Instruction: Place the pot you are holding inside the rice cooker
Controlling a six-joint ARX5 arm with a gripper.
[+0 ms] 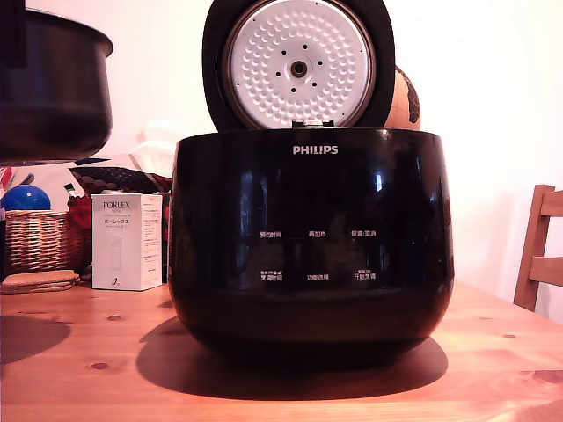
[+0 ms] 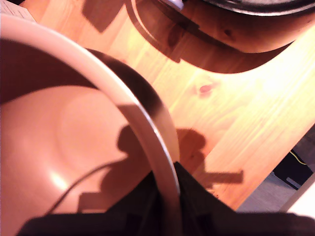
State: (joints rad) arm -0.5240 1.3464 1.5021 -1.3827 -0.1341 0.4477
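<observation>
The pot [image 1: 53, 97], dark and round with a thin flared rim, hangs in the air at the exterior view's upper left, well above the table and left of the rice cooker [image 1: 312, 237]. The cooker is glossy black, marked PHILIPS, and stands mid-table with its lid [image 1: 299, 63] raised, showing a dimpled white inner plate. In the wrist view my gripper [image 2: 167, 184] is shut on the pot's rim [image 2: 140, 118], one dark finger inside the wall and one outside. The pot's inside [image 2: 64, 142] looks empty. The cooker's base [image 2: 256, 6] shows only as a dark edge.
On the exterior view's left stand a white PORLEX box [image 1: 127, 242], a wicker basket [image 1: 37, 239] holding a blue ball [image 1: 25, 198], and a stack of flat coasters [image 1: 40, 281]. A wooden chair [image 1: 541, 251] is at the right. The wooden table [image 1: 493, 369] ends near the floor [image 2: 295, 172].
</observation>
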